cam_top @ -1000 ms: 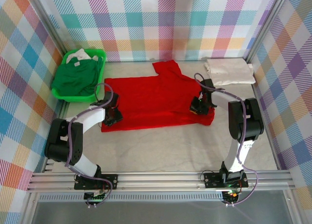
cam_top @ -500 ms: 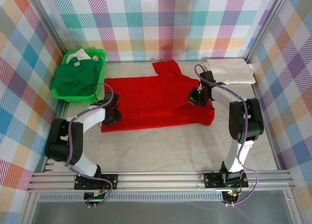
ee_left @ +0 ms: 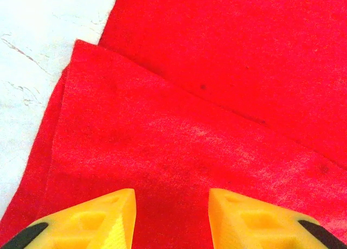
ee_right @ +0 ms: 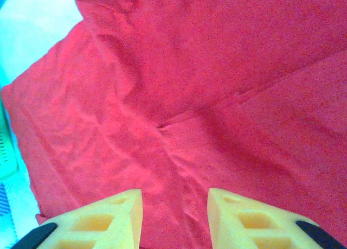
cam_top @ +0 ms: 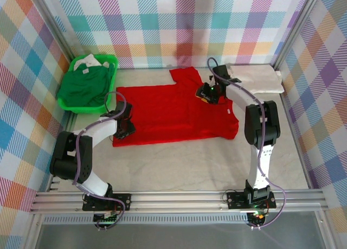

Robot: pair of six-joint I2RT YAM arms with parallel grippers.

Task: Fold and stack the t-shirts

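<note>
Top external: red t-shirt (cam_top: 173,110) is lying spread on worktop (cam_top: 179,162) | right arm is covering its far right part | left pincer (ee_left: 171,197) and right pincer (ee_right: 174,195) are hanging released above it.

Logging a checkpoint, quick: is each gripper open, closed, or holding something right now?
Left gripper: open, above the red t-shirt, holding nothing.
Right gripper: open, above it too, holding nothing.

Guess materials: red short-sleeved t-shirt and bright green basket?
Red short-sleeved t-shirt: soft knit cloth, possibly cotton; matte, faintly fuzzy, lies limp with creases and a folded edge. Bright green basket: probably moulded plastic; smooth, rigid rim holding its shape.
</note>
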